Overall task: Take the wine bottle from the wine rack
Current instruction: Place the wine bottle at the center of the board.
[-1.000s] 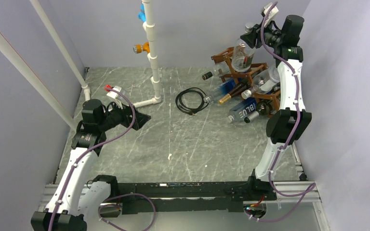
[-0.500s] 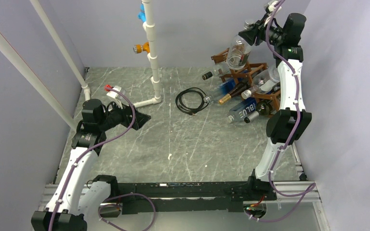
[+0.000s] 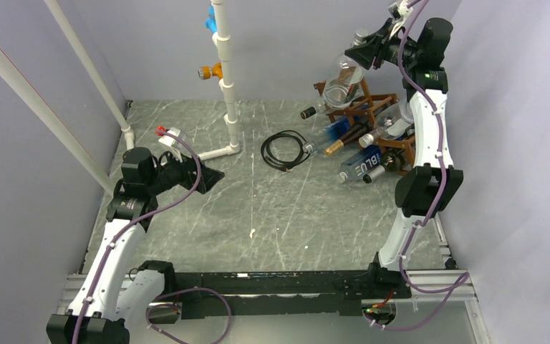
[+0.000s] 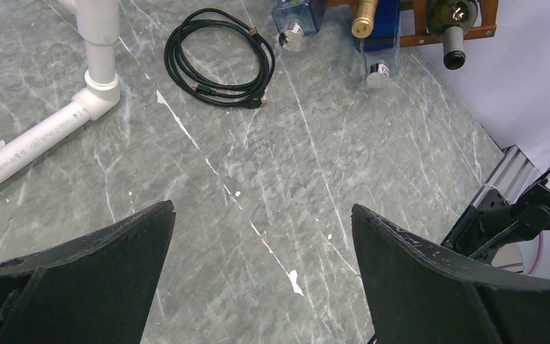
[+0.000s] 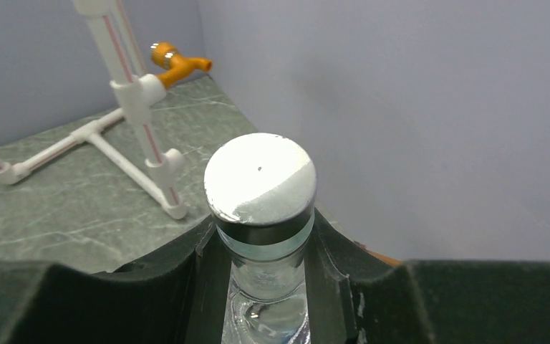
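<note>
Top view: right gripper (image 3: 364,51) pinches the neck of a clear wine bottle (image 3: 340,82). The bottle hangs tilted over the upper left corner of the wine rack (image 3: 372,107), at the far right of the counter (image 3: 272,215). Whether its base touches the rack cannot be told. Other bottles (image 3: 362,166) lie in the rack. Left gripper (image 3: 211,177) hovers well apart, near a white pipe (image 3: 225,86).
Left wrist view: left gripper spread wide above the counter, a coiled black cable (image 4: 218,57) beyond it.
Right wrist view: fingers (image 5: 186,272) pressed against both sides of the bottle neck, just below its silver cap (image 5: 260,172).
</note>
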